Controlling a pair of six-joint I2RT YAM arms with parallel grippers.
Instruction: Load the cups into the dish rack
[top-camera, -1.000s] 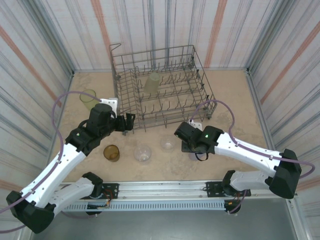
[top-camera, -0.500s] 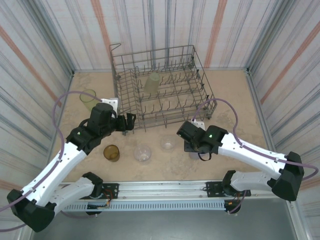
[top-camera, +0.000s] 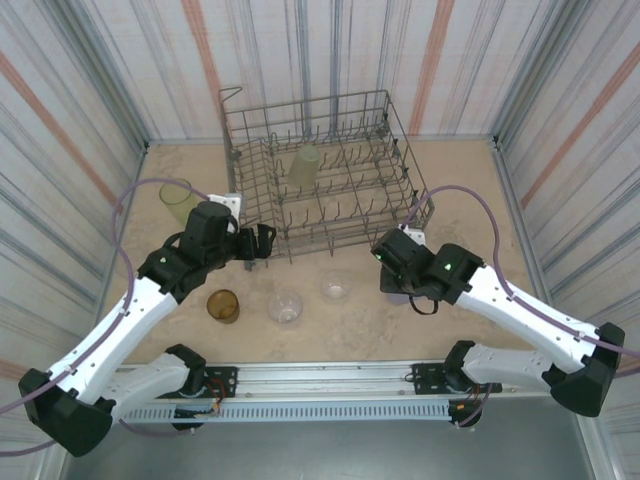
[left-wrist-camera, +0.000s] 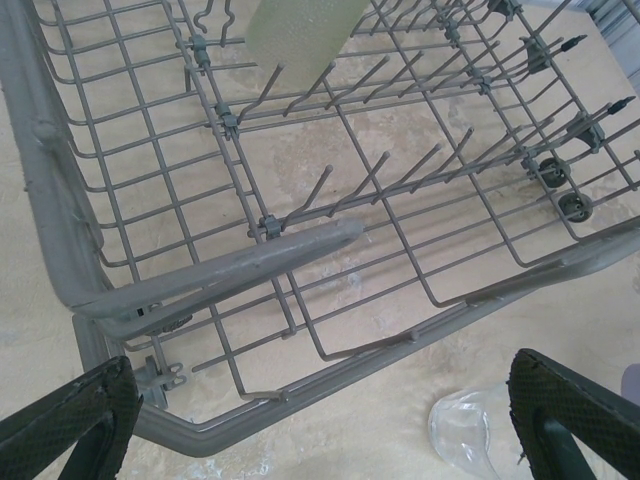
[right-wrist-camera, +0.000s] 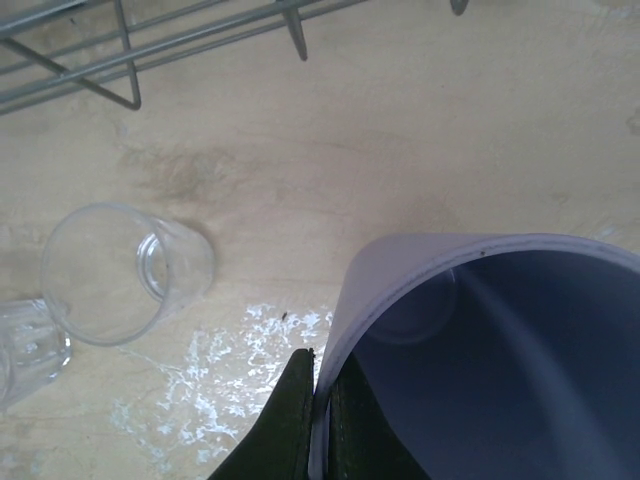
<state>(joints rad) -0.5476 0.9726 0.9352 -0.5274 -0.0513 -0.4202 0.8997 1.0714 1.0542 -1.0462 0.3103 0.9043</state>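
Observation:
The grey wire dish rack (top-camera: 402, 170) stands at the back middle, with one pale yellow-green cup (top-camera: 303, 165) upside down among its tines. On the table are another yellow-green cup (top-camera: 178, 200), an amber cup (top-camera: 223, 305) and two clear cups (top-camera: 285, 306) (top-camera: 335, 288). My left gripper (top-camera: 262, 243) hangs open at the rack's near left corner, empty, with a clear cup (left-wrist-camera: 465, 435) just below it. In the right wrist view my right gripper (right-wrist-camera: 322, 365) is shut on the rim of the lavender cup (right-wrist-camera: 480, 350), lifted off the table near the rack's front right.
Striped walls close in the table on three sides. The rack's front rail (left-wrist-camera: 330, 380) runs beyond my left fingers (left-wrist-camera: 70, 420). Bare table lies right of the rack and along the near edge. Rack wires (right-wrist-camera: 150, 40) cross the top of the right wrist view.
My right arm has carried the lavender cup to the right and back toward the rack's front right corner. The left arm has barely shifted. The cups on the table have not moved.

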